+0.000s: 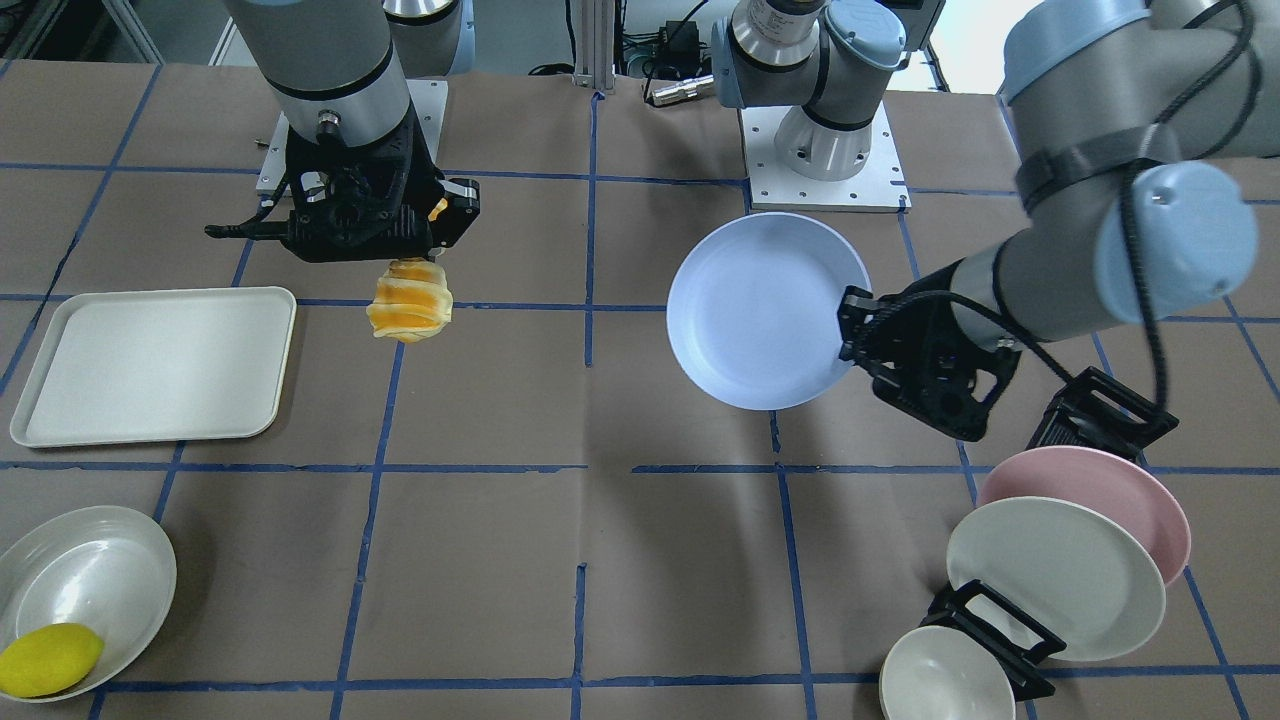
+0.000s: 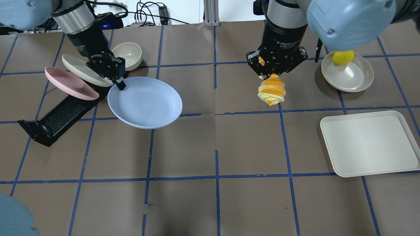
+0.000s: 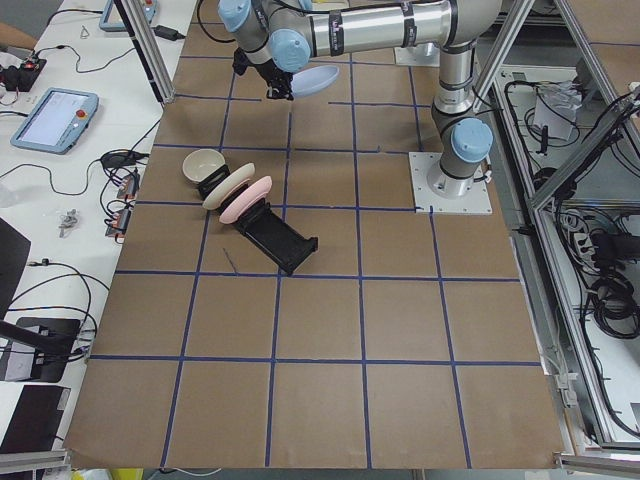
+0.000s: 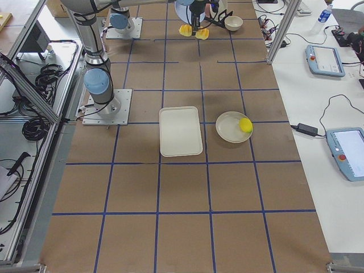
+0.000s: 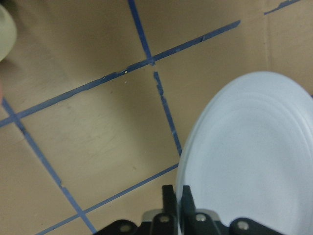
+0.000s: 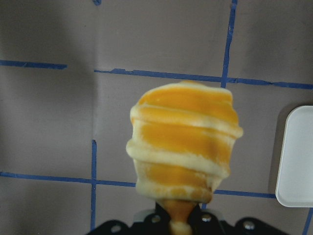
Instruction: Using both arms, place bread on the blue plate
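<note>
- Far left of the overhead view, I am seeing a black rack (image 2: 62, 116) lying on the brown table (image 2: 210, 147). A pink plate (image 2: 70, 83) and a cream-white plate (image 2: 82, 70) are leaning in it, and a small bowl (image 2: 128, 55) is sitting just behind them.
- The left gripper (image 2: 119, 86) is reaching down beside the rack. Its fingers (image 5: 168, 200) are pinching the near rim of the blue plate (image 2: 146, 103), one on each side of the edge, closed down to the rim's thickness.
- The blue plate is hanging out from that grip toward the table's middle, slightly tilted and carrying nothing. I cannot tell how far it is clearing the paper.
- Right of centre, the right gripper (image 2: 270, 70) is pointing straight down with its fingers clamping the narrow top end of the bread (image 2: 271, 90).
- The bread is dangling below the jaws, stripes running across it, above bare table — well apart from the blue plate.
- Further right, a lemon (image 2: 343, 56) is resting at the far edge of a shallow grey-white bowl (image 2: 356, 77).
- Nearer me, a cream tray (image 2: 369, 144) is lying flat.
</note>
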You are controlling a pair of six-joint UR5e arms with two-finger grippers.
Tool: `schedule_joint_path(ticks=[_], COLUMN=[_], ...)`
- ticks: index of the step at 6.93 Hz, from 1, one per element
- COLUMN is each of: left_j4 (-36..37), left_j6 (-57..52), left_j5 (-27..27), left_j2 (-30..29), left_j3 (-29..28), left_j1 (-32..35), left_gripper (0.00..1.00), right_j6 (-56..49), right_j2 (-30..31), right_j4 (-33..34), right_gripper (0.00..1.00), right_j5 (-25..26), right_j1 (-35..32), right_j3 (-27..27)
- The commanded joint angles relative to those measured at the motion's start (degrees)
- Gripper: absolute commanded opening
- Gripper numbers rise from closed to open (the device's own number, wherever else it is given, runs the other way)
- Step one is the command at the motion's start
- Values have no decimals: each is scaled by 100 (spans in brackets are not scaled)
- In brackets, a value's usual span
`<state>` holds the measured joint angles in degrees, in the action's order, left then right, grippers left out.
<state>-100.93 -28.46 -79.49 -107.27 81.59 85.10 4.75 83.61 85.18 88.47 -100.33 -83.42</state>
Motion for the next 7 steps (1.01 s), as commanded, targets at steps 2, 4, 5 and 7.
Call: schedule_joint_path(ticks=[2,4,5,7], left_j4=[2101,2932,3539,4081], left_j6=[253,350,367,508], left_j5=[513,1257,1278,1287], left_j2=[-512,-994,-1476,-1761], left_j3=[939,833,815,684], left_j1=[786,894,1051,1087], left_gripper=[4,6,6,8], right_j6=[-89,-88,-97,-141], right_j2=[260,261,183,60], right_j4=[400,1104,1428,1633], right_gripper=[1,1,1,1], right_j5=[12,239,267,363], right_j1=[-4,-4,-4,5], right_j3=[-621,-1034,-1097,-1106])
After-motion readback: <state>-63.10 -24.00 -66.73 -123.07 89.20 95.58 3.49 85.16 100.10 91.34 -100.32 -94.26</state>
